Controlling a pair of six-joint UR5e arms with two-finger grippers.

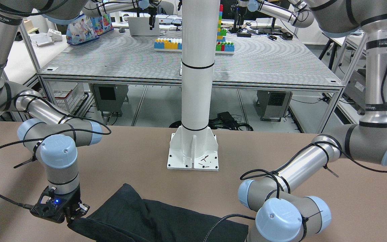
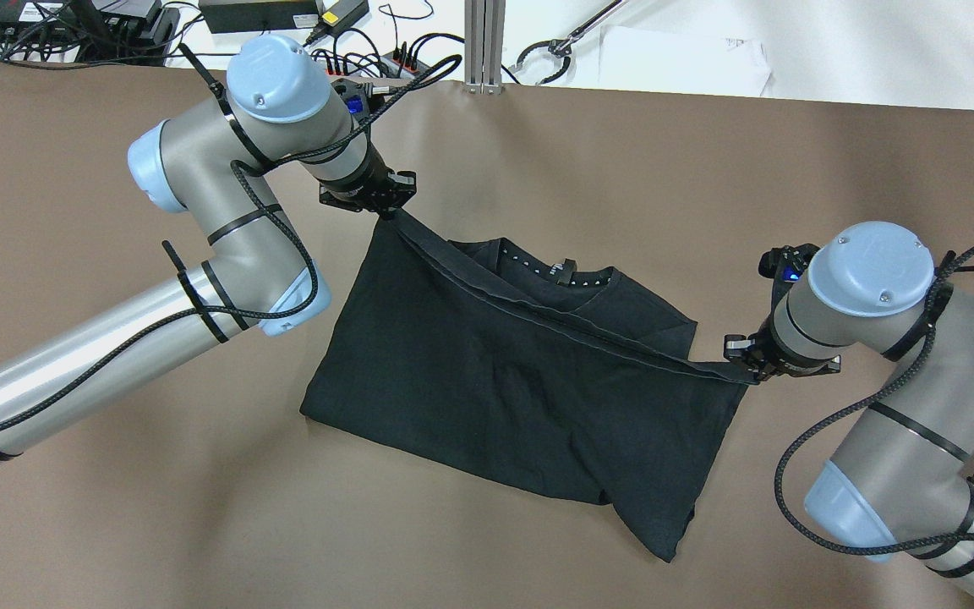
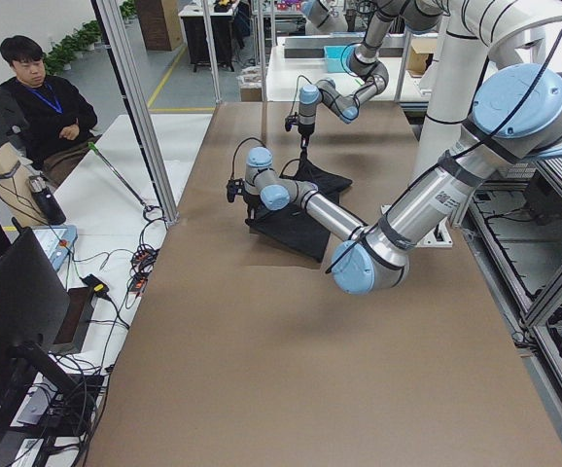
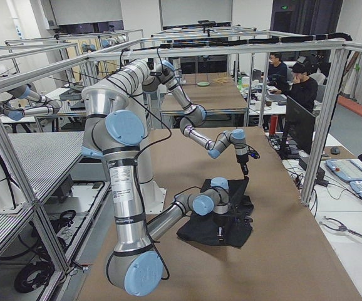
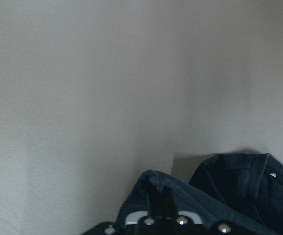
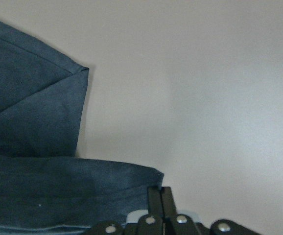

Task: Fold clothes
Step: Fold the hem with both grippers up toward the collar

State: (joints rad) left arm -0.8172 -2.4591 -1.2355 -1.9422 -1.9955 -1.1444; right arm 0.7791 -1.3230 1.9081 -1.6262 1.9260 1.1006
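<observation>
The clothes (image 2: 504, 381) are one black garment lying mid-table, with a dotted neckline (image 2: 556, 271) showing at the far side. One hemmed edge is pulled taut in a diagonal line between both grippers, over the layer beneath. My left gripper (image 2: 383, 210) is shut on the far-left end of that edge; its wrist view shows the fingers (image 5: 160, 198) closed on a fold of cloth. My right gripper (image 2: 747, 370) is shut on the near-right end, its fingers (image 6: 161, 198) pinching the hem. In the front-facing view the right gripper (image 1: 76, 217) holds the cloth (image 1: 153, 218) low over the table.
The white pillar's base plate (image 1: 193, 153) is bolted to the brown table (image 2: 115, 507) on the robot's side of the cloth. Cables and power bricks (image 2: 259, 13) line the far edge. A seated person (image 3: 43, 97) and a monitor (image 3: 14, 321) are beyond it.
</observation>
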